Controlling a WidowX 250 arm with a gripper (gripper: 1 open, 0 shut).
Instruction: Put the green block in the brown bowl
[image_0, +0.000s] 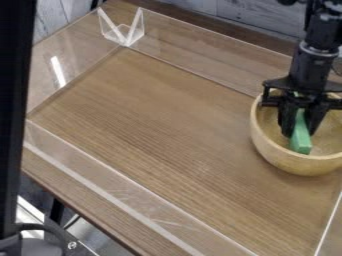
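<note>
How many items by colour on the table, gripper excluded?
Green: 1, the block, gripped in the gripper over the bowl
Brown: 1, the bowl
Clear: 1, a small angled plastic piece at the far edge
Total: 3

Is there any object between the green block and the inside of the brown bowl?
Nothing visible stands between them. The pincer is shut on the green block, which hangs tilted, its lower end already inside the brown bowl. No other object shows in the bowl.
</note>
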